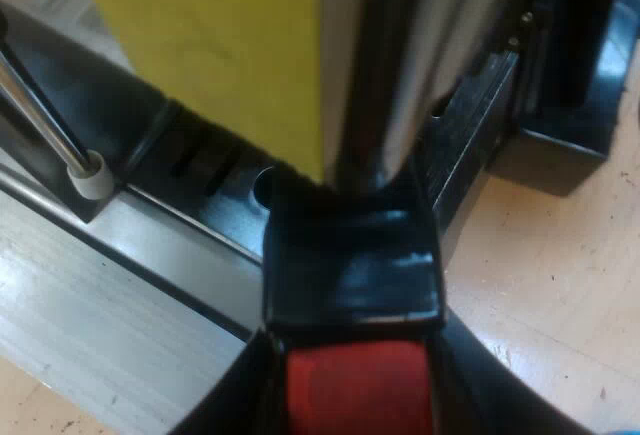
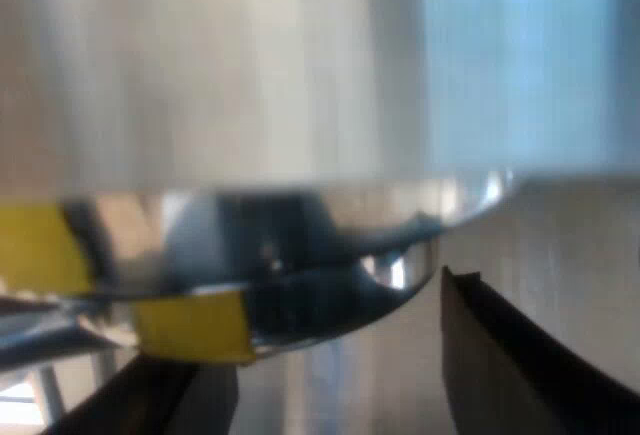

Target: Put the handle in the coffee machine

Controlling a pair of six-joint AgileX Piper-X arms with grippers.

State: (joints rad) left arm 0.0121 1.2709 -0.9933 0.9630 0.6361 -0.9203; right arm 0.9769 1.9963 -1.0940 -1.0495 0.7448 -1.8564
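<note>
Left wrist view looks along the holder's dark handle [image 1: 350, 265] toward the espresso machine [image 1: 420, 45]. The left gripper [image 1: 355, 375] is clamped on the handle's red end [image 1: 355, 395], with one black finger [image 1: 225, 405] on each side pressing against it. The far end of the handle meets bright metal at the machine's front, just under a yellow label [image 1: 210, 45] and above the black slotted drip tray [image 1: 190, 160]. Whether the holder is fully locked in cannot be told. Beside the tray a thin metal steam wand [image 1: 45, 115] slants down and ends in a white tip [image 1: 88, 177]. The machine stands on a pale wooden table [image 1: 540, 255].

Right wrist view sits very close to the espresso machine's [image 2: 250, 75] brushed metal face. Below it a rounded chrome rim [image 2: 300, 255] reflects dark shapes and carries a yellow patch [image 2: 190, 325]. The right gripper [image 2: 330, 375] hangs just under that rim, its black fingers [image 2: 520, 355] spread wide with nothing between them. One fingertip is right beside the rim's edge, though contact cannot be told.
</note>
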